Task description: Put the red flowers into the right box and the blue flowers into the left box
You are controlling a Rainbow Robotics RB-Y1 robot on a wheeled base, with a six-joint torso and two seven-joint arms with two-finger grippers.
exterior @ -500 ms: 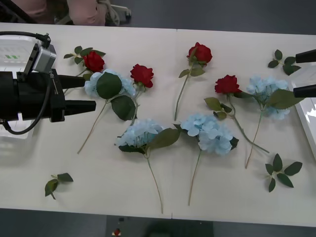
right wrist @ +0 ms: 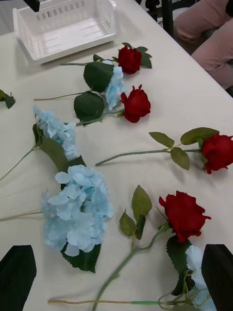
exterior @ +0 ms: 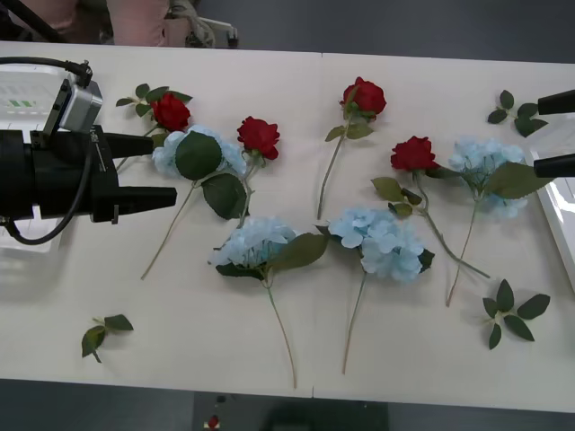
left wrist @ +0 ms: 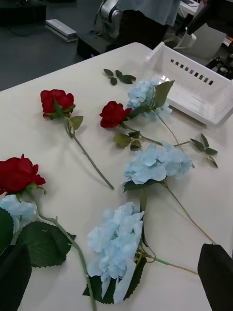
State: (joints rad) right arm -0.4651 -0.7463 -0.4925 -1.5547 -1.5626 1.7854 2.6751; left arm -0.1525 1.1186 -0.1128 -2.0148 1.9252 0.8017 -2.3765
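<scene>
So the leftmost blue hydrangea [exterior: 193, 153] lies right off the tips of the left gripper [exterior: 153, 171], head at about 2 o'clock from the fingers. Its stem runs down toward 7 o'clock, so the long axis slants across the gripper's reach rather than along it. A red rose [exterior: 171, 111] sits just behind it at 11 o'clock, nearly touching (easy to snag by mistake). The left gripper's fingers are spread with nothing between them. The left box [exterior: 22, 99] is mostly hidden under that arm, I think at 9 o'clock from the hydrangea. The right gripper [exterior: 557, 133] waits spread and bare too, beside the right box [exterior: 561, 211]; the rightmost hydrangea [exterior: 485, 166] is its nearest bloom.
</scene>
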